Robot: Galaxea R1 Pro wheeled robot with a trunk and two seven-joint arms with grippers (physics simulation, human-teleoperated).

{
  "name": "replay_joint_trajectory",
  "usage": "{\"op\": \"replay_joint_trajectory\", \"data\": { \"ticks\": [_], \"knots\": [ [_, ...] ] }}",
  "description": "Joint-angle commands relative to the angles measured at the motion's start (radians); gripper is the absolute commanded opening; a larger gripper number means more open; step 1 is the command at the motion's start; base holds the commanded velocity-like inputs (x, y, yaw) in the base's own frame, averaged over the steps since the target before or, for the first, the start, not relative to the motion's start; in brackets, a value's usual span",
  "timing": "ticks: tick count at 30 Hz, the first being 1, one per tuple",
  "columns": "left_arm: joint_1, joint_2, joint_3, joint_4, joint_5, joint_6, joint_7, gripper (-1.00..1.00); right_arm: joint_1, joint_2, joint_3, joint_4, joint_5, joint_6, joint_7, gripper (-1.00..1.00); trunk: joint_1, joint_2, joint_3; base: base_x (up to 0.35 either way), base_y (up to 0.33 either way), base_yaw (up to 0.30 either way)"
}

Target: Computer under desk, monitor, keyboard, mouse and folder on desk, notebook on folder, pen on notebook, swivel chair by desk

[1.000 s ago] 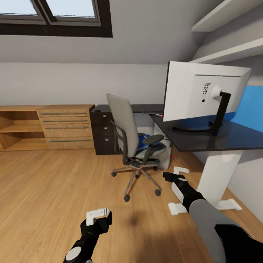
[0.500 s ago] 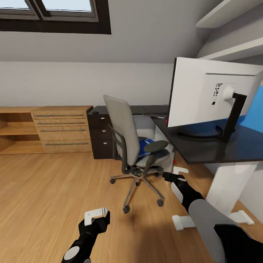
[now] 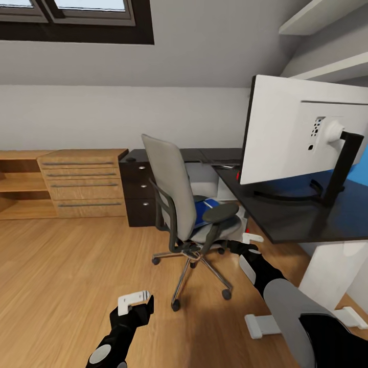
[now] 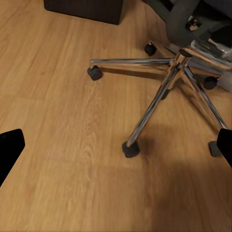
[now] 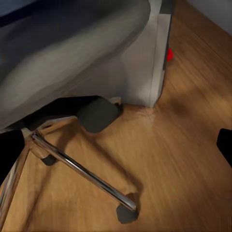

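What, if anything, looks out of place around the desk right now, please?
The blue folder lies on the swivel chair seat instead of the desk. The monitor shows its white back toward the room. Nothing looks spilled or damaged.

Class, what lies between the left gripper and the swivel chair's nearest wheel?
In the head view, bare wooden floor separates the left gripper from the swivel chair.

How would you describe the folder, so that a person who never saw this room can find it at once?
Find the black desk with the monitor on it. The grey swivel chair stands in front of it. The folder lies on its seat, between backrest and armrest: flat and bright blue with white lines, the only blue thing on the chair.
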Motion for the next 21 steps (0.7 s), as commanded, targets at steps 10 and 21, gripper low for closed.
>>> {"op": "replay_joint_trajectory", "data": {
  "ticks": [10,21],
  "knots": [
    [0.000,-0.001,-0.003,-0.002,0.010,0.000,0.008,1.00,0.000,0.002,-0.002,-0.002,-0.005,0.004,-0.003,1.00,0.000,0.000,-0.001,0.024,0.000,0.000],
    [0.000,-0.001,-0.005,-0.002,0.010,-0.001,0.008,1.00,0.000,0.008,-0.002,-0.003,-0.005,0.004,-0.003,1.00,0.004,-0.002,-0.032,0.000,0.000,0.000]
  ]
}}
